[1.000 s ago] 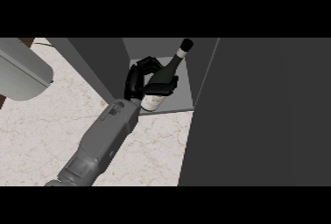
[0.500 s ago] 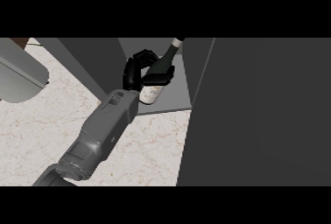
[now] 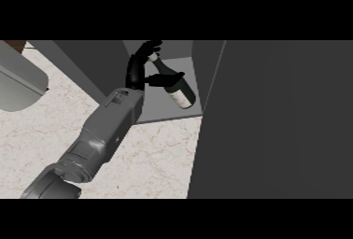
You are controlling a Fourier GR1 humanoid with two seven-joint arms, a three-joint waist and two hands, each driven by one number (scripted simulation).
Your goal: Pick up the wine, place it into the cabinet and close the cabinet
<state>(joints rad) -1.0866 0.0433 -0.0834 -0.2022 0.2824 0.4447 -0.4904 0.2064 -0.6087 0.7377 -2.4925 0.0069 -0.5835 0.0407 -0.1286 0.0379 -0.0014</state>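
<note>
Beside straight fingers [image 3: 141, 58], wine [image 3: 176, 88].

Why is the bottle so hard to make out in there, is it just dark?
Head view: yes, the wine bottle is dark and sits inside the shadowed grey cabinet, beside an equally black hand; only its pale label stands out. The marble counter is evenly lit, without glare or hard shadows.

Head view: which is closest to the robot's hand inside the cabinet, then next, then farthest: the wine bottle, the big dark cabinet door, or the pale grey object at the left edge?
From the left hand:
1. Wine bottle, right beside it.
2. Cabinet door, to the right.
3. Grey object, far left edge.
</note>
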